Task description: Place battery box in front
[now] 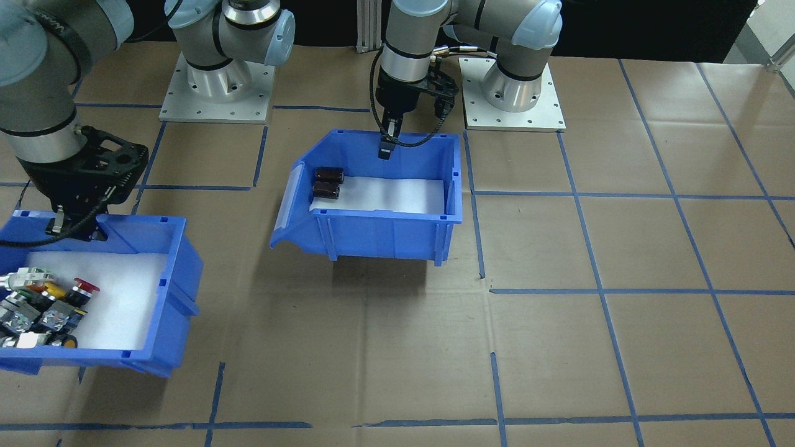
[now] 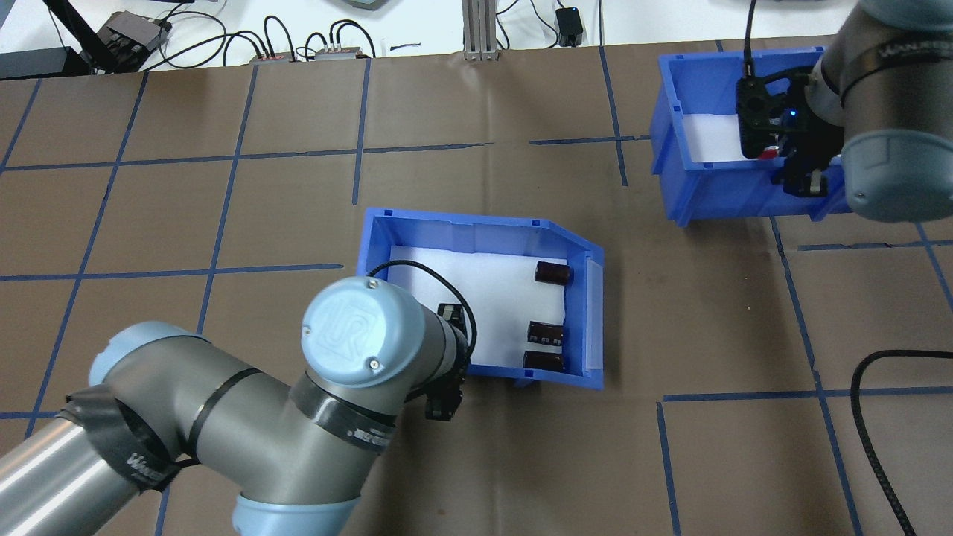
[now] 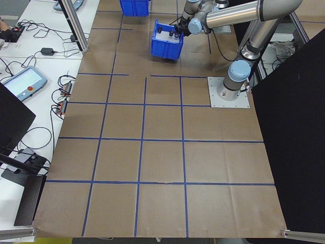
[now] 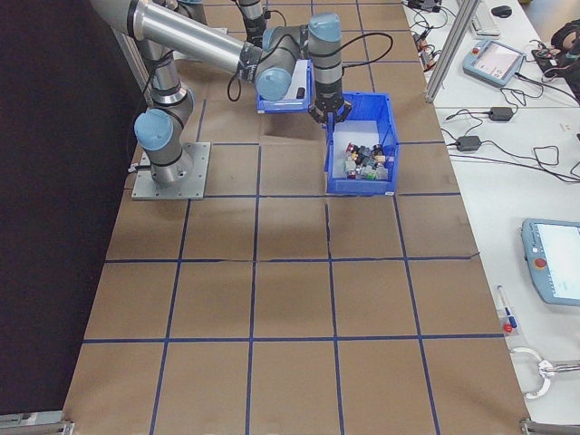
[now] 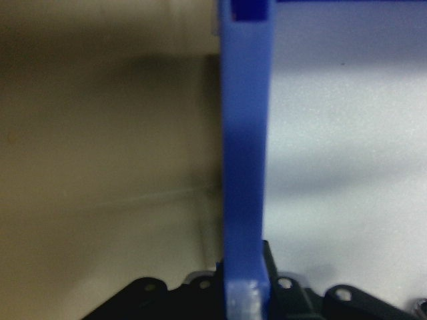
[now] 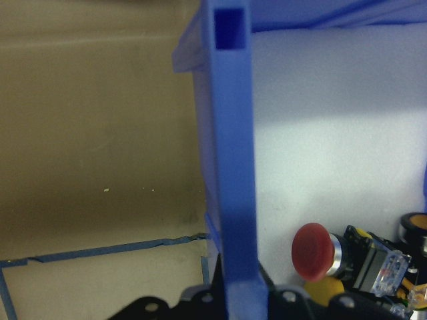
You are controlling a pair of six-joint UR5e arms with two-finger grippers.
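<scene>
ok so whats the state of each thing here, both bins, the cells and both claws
battery box: lifted off the table, tilted, shadow beneath it
cells: three, lying on their sides at the sloped end
left claw: shut on the battery box's wall
switch bin: tilted, its wall gripped
switches: piled at one end of the bin
right claw: shut on the switch bin's wall
</scene>
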